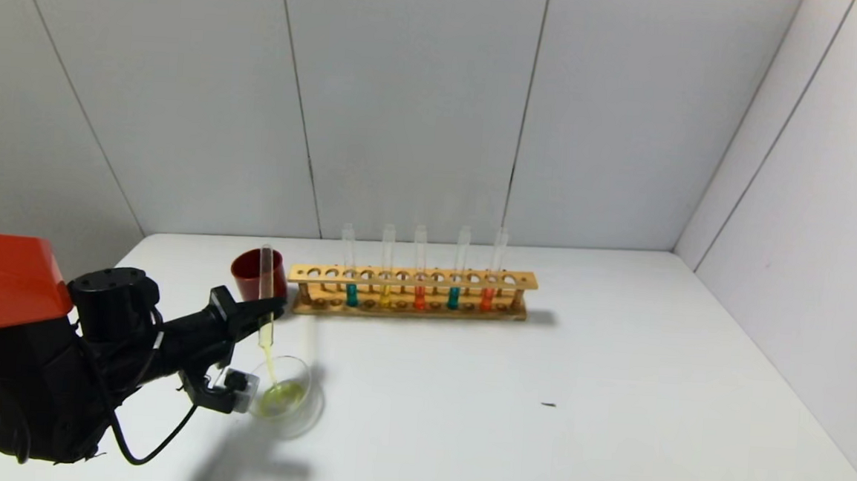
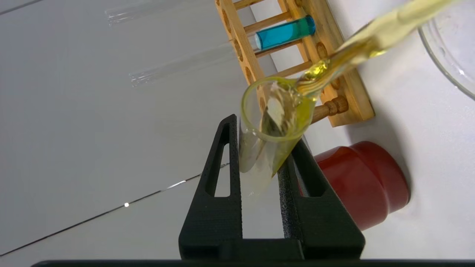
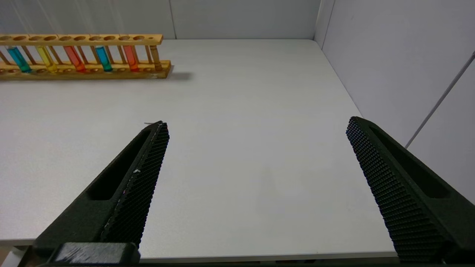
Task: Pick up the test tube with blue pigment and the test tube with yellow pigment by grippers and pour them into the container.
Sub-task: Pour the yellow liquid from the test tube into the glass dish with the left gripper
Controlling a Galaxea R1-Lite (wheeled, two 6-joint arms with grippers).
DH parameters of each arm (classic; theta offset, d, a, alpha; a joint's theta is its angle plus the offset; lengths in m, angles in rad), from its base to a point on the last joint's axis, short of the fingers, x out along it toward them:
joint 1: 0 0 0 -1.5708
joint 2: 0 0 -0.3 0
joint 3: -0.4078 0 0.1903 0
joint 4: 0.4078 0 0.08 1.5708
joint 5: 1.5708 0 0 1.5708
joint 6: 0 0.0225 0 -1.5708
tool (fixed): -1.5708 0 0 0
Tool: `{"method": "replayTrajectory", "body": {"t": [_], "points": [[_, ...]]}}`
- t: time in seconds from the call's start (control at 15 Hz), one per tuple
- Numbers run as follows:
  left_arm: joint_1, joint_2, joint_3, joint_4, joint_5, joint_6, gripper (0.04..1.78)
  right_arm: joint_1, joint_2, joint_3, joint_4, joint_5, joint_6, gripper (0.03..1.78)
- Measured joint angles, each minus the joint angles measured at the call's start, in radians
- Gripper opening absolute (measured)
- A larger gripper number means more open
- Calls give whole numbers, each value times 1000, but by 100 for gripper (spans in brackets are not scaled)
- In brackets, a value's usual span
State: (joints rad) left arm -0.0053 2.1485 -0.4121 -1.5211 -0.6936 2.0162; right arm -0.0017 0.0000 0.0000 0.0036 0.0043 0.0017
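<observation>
White panels wall in a white counter (image 1: 612,400), with a wooden rack (image 1: 410,293) standing near its far edge and a dark red cup (image 1: 249,274) just beside the rack's left end. Over the counter's left part the left gripper (image 1: 270,307) is clamped on the yellow tube (image 1: 266,301), which is upended: its closed end points up in front of the cup and its mouth points down, just above the dish (image 1: 286,395). A thin yellow stream runs from the mouth into the dish, where a yellow pool already lies. In the left wrist view both fingers (image 2: 217,193) press the glass on either side, and liquid leaves the lip of the tube (image 2: 276,122) toward the dish rim (image 2: 445,63). So the tube's long axis is close to upright, with the dish directly beneath the mouth; the pour looks nearly complete. What matters next is the blue tube (image 1: 353,273), upright in the rack's left part, with a second blue one (image 1: 456,272) further right among yellow and orange tubes. The right gripper (image 3: 256,163) hangs over the front-right part of the counter, fingers spread wide and empty, well apart from the rack (image 3: 85,55). The left arm is nearer both blue tubes but is occupied, so I judge the blue pickup falls to the free right arm, reaching toward the far edge and gripping a tube across its upright axis.
</observation>
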Motion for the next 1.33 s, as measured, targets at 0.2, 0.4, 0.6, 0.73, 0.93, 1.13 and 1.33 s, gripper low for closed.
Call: {"method": "replayTrajectory", "body": {"t": [0.2,0.4,0.6,0.73,0.93,1.13,1.33], "points": [[0,2,-11,0,-12,22,33,0,0,0,0,0,0,175],[-1,-4,-33,0,-27,73,33,0,0,0,0,0,0,175],[-2,-10,-37,0,-31,95,33,0,0,0,0,0,0,175],[-2,-24,-40,0,-64,147,33,0,0,0,0,0,0,175],[0,-47,-50,0,-89,193,33,0,0,0,0,0,0,175],[-9,-64,-53,0,-103,231,33,0,0,0,0,0,0,175],[-17,-81,-54,0,-104,254,33,0,0,0,0,0,0,175]]}}
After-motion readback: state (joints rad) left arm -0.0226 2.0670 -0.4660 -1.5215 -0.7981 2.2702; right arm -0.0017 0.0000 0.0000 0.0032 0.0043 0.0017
